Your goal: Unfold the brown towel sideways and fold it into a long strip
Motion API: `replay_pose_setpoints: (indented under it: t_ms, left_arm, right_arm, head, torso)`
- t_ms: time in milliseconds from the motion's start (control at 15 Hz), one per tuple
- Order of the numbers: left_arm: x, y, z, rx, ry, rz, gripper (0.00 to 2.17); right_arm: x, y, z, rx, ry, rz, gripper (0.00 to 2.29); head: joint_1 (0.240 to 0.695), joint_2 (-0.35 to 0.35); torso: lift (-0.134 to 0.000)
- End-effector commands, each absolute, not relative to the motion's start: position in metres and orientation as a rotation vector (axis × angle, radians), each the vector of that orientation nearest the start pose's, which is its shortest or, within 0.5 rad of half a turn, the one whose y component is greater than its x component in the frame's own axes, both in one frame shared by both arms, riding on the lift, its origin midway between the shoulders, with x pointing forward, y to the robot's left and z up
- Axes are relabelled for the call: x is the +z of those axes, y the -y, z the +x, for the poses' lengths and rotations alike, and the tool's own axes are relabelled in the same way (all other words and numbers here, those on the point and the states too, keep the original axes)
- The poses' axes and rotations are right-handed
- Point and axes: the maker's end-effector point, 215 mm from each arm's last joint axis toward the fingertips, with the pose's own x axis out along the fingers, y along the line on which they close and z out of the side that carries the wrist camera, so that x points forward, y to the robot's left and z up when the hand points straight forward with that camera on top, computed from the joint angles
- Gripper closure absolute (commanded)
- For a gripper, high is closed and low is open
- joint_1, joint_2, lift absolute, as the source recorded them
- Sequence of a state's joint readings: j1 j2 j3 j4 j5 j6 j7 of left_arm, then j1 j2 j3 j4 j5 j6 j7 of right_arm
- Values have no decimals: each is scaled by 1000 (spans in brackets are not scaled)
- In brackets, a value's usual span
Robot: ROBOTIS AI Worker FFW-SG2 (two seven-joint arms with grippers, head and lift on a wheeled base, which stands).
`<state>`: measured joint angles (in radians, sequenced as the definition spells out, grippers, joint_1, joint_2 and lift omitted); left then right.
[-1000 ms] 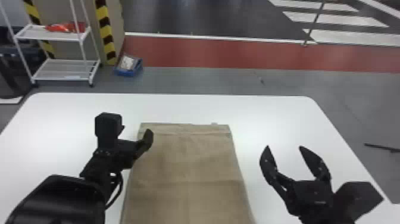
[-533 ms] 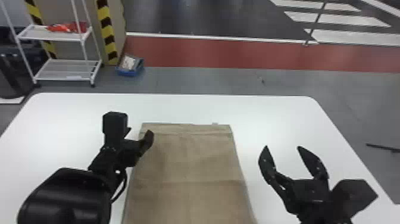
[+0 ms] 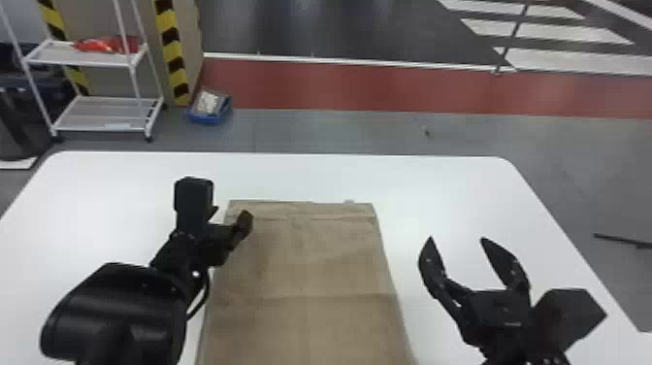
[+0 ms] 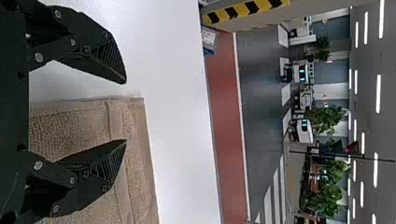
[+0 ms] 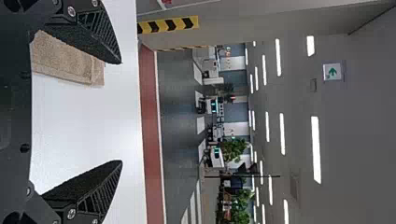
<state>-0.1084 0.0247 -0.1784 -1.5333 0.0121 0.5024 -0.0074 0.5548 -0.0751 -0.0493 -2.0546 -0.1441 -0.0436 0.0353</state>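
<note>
The brown towel lies flat on the white table, its far edge near the far edge of the table. At its far left corner is my left gripper, over the towel's left edge. In the left wrist view the left gripper has its fingers apart, the towel's edge lying between and under them. My right gripper stands open to the right of the towel, above bare table. In the right wrist view the right gripper shows widely parted fingers, with part of the towel beside one finger.
The white table has its far edge beyond the towel and a slanting right edge past my right gripper. On the floor behind stand a white shelf rack and a blue box.
The left arm has shifted slightly right and its forearm has swung inward, the gripper staying near the towel's far left corner. My right gripper has moved a little left. The towel has not moved.
</note>
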Motion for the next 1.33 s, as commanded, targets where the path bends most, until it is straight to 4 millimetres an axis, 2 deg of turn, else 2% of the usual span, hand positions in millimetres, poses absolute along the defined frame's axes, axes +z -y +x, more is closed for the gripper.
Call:
replay_pose_setpoints:
  t_ms: [0,67,200,733,800,867,1133,1267]
  left_arm:
    - [-449,-139,596,-172,-439,69,630]
    - [-450,-139,595,-172,-440,70,633]
    - [-450,-139,595,-174,-440,70,826]
    - [-461,-142,595,-161,-463,78,795]
    - [-463,-144,595,-153,-467,79,765]
    - [-464,-144,595,-154,-469,78,643]
    - [-470,-145,595,-153,-481,82,647]
    - [-470,-145,595,-153,-480,90,731]
  right_arm:
    - [-342,253,430,25,-25,56,124]
    - [-341,253,431,25,-24,56,124]
    - [-341,253,431,25,-24,56,124]
    - [-344,252,432,27,-30,54,124]
    - [-345,252,433,27,-31,54,124]
    - [-346,253,432,27,-33,54,124]
    - [-347,250,434,32,-35,57,127]
    - [-349,250,434,30,-40,56,127]
  head:
    - [695,-123]
    - [695,-123]
    - [695,-122]
    - [695,-120]
    - [695,-120]
    - [695,-119]
    - [695,-114]
    - [695,-112]
  torso:
    - [-121]
    - [-121]
    - [-121]
    - [-121]
    - [-121]
    - [-121]
    - [-121]
    - [-121]
